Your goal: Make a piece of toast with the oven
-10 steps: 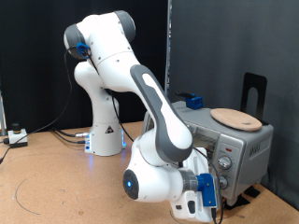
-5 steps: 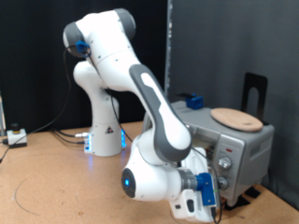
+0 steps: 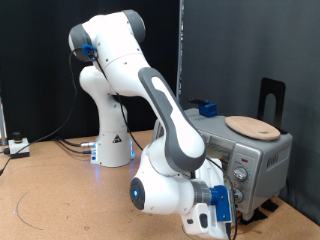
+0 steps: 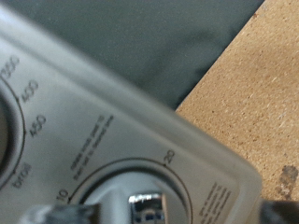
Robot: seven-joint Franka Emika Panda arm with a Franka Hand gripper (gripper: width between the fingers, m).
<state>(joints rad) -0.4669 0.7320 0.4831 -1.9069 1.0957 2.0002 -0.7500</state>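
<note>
Currently: gripper (image 3: 222, 207) low at oven (image 3: 262, 155) knob panel, on timer dial (image 4: 140, 191) to turn it; jaws' state cannot tell; toast unseen.

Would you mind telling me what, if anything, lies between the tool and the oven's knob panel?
Nothing shows between them. In the wrist view the tool sits right at a dial on the oven; whether it touches is unclear.

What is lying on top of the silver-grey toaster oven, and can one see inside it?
On the silver-grey boxy toaster oven lies a round flat tan wooden board, with a small blue object behind. The white robot arm covers the oven's front, so its inside is hidden. No bread shows.
</note>
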